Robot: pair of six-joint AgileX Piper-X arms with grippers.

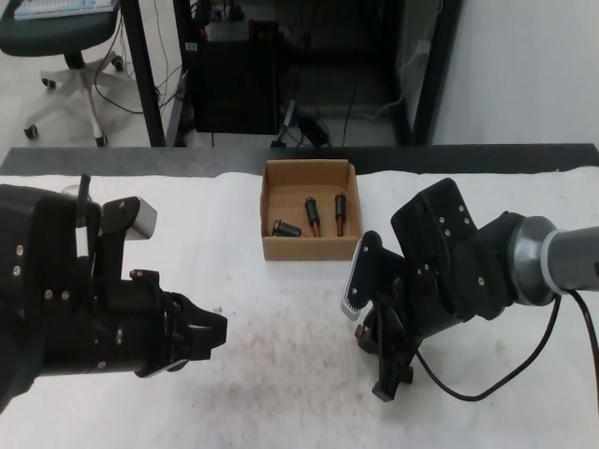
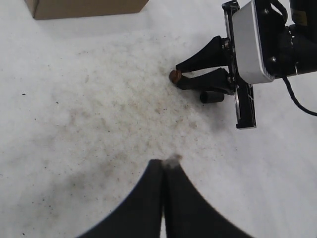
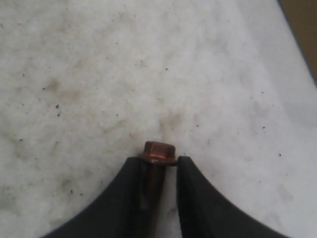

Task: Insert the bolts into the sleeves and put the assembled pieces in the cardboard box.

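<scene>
Coppery hex-headed bolt [image 3: 158,152] clamped between smooth, tapered black fingers [image 3: 210,201].

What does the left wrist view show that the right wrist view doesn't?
Left wrist view: the shut left gripper, a brown cardboard box corner, and a short black cylindrical sleeve lying beside the right gripper. Right wrist view: the copper-coloured metal bolt with its hexagonal head and shaft, close up between the fingers. Both: that bolt held in the right gripper, over the stained white cloth.

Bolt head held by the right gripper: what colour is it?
Coppery reddish-brown. The bolt shows best in the right wrist view, between the jaws of the right gripper.
</scene>
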